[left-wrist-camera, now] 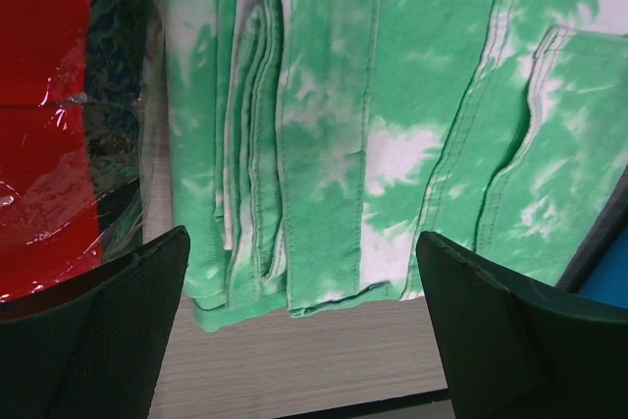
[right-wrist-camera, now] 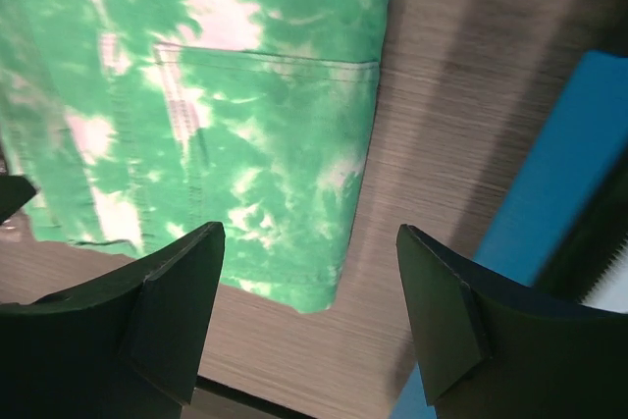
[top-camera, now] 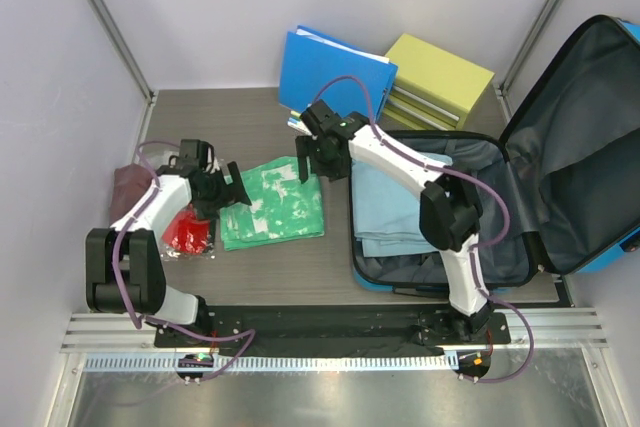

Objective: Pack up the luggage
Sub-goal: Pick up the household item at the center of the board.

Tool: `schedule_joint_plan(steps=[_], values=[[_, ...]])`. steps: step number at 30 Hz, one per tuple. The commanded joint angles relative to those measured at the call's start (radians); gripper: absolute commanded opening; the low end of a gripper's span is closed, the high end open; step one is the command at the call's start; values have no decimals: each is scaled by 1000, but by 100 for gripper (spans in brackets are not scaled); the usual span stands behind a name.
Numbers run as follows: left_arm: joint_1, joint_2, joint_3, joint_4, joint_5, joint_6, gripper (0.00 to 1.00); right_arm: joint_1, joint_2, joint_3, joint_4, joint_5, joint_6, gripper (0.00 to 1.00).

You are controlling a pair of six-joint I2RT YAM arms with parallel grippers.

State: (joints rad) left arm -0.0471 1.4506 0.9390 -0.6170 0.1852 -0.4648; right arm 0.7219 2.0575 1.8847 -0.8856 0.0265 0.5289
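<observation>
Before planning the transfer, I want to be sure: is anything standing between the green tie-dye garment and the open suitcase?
Nothing visible does. Only a strip of bare table separates the green garment from the suitcase. The right gripper hangs open above the garment's corner there; a folded light-blue cloth already lies inside.

This is a robotics lab cell. Plain white panels (top-camera: 200,7) wall in a wood-grain table (top-camera: 260,267), and aluminium struts (top-camera: 104,12) climb both upper corners. Along the bottom edge, a slotted metal rail (top-camera: 560,328) holds the arms' black base plate (top-camera: 330,322), just above a steel sheet (top-camera: 330,399).
</observation>
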Motion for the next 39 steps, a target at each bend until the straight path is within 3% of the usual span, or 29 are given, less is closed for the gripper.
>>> schedule_joint_plan(steps=[1,12,18,25,28,30,39], values=[[4,-24,-20,31,28,-6,98,7,53,-1,57,-80,37,77],[6,-55,-45,22,14,-9,97,22,144,-65,86,-31,25,76],[6,-53,-49,23,16,-14,97,22,164,-127,161,-68,16,70],[6,-64,-49,25,16,-17,97,16,187,-170,208,-134,5,43],[6,-68,-52,25,14,-20,97,14,185,-168,208,-158,-3,25],[6,-79,-52,23,-4,-29,97,14,176,-162,208,-183,-9,2],[6,-116,-40,25,-21,-43,98,16,66,-38,59,-157,14,1]])
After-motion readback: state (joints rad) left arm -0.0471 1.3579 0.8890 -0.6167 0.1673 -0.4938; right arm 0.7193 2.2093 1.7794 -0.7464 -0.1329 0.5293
